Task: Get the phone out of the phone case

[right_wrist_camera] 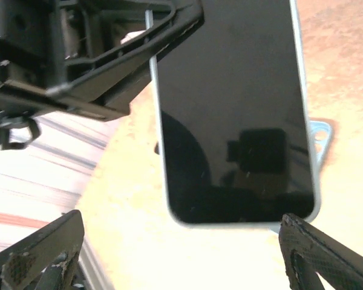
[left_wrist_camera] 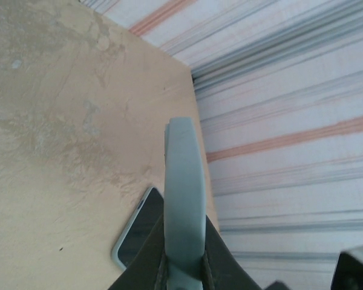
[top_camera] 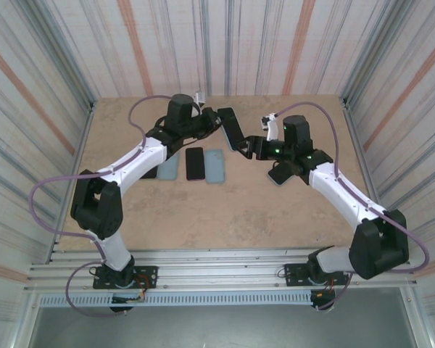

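striped metal walls box in a tan tabletop (top_camera: 239,210), and above it the phone (right_wrist_camera: 236,109) hangs in the air inside its case (left_wrist_camera: 184,181). my left jaws (left_wrist_camera: 184,257) are clenched on that case, which i see edge-on from the left wrist, pinched flat between the fingers. my right jaws (right_wrist_camera: 178,241) stand released and wide. the phone's lower end sits just short of the gap between them, touching neither finger as far as i can tell.

my worry: if the right jaws close on the rim of the case rather than on the phone alone, both may come away together or twist out of the left grip. a hard pull could also let the phone spring free and drop onto the other phone (top_camera: 194,163) lying on the tabletop below. the glass looks slick, so a shallow pinch may slip.
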Controlling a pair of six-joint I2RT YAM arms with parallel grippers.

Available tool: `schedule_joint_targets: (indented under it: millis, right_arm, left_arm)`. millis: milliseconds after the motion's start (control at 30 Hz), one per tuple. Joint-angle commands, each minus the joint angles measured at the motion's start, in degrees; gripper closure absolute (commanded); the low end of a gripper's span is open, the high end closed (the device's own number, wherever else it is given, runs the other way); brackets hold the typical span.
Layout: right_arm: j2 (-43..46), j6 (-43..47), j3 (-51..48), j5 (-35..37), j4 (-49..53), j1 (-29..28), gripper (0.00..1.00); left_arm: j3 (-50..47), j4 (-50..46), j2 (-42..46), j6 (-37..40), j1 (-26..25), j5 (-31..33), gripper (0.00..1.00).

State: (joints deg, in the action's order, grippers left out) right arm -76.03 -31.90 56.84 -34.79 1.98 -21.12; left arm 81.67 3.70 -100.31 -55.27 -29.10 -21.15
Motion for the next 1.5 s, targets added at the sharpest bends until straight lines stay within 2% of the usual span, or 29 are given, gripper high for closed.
schedule_joint_targets:
  millis: [0,100,267,333,500,900,1033,1267,1467]
  right_arm:
    - [2.97,-14.92,-5.44,-2.17,-13.46,0.33,0.19]
    - [4.04,-24.81,-10.10,-1.03,-23.95,0.20,0.26]
    - [1.86,-39.31,-14.44,2.59,-40.47,-1.25,0.45]
    - [0.72,-41.37,-14.32,2.96,-43.49,-1.67,0.52]
    - [-0.87,-45.55,-15.33,3.73,-48.82,-1.95,0.64]
    - [-3.50,-50.33,-13.84,1.33,-55.87,1.17,0.84]
    - [-4.06,-50.60,-13.77,0.02,-58.82,1.67,0.85]
    - [-7.06,-51.77,-13.87,-1.34,-69.46,1.78,0.79]
    - [-7.76,-51.48,-14.12,-1.99,-71.16,2.04,0.80]
  left_arm:
    - [-1.20,8.90,3.64,-7.14,0.97,-0.55,1.00]
    - [-3.55,13.72,4.60,-12.13,0.98,0.48,1.00]
    - [-5.03,17.73,5.48,-17.25,0.37,1.06,1.00]
    - [-5.42,19.47,5.48,-19.13,-0.05,1.28,1.00]
    - [-6.96,24.13,6.16,-23.92,-0.95,2.69,1.00]
    - [-6.60,26.59,6.44,-27.56,-2.27,3.10,1.00]
    - [-7.21,26.73,7.23,-28.62,-2.54,4.53,1.00]
    - [-7.93,27.91,7.28,-31.63,-2.62,5.56,1.00]
    - [-7.40,29.51,6.19,-33.30,-2.40,5.33,1.00]
